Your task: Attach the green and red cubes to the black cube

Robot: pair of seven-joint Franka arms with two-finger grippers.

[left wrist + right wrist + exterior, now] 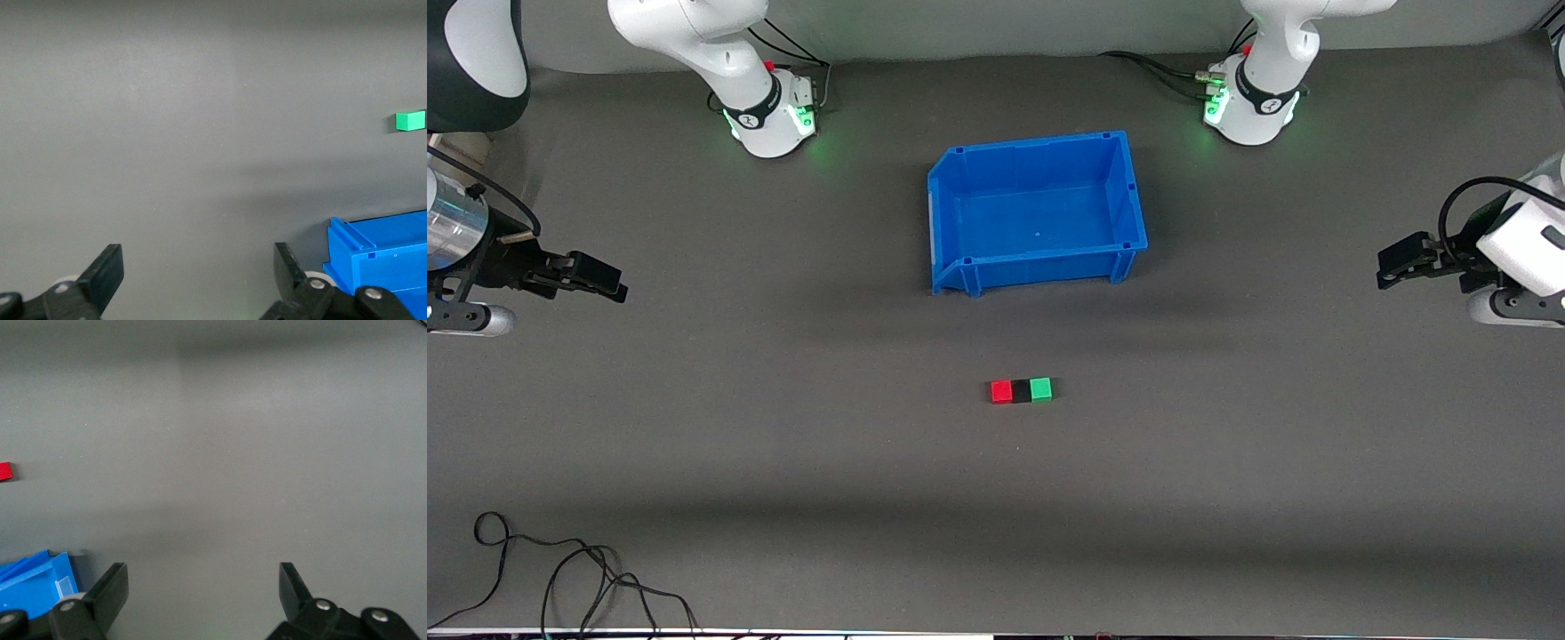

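Blue bin (1037, 213) is the landmark. Nearer the front camera than it: red cube (1001, 391), black cube (1021, 391), green cube (1040, 388), touching in one row (bare counter (783, 462) all round). Left pincer (1392, 264) and right pincer (609, 283) wait released, over the counter's ends.

Both glossy white rounded arm bases (769, 120) (1249, 111) carry a black collar band, green status lights and black cables. Matte black two-finger left gripper (1392, 265) and right gripper (609, 283): angular fingers (107, 273), silver pivot screws.
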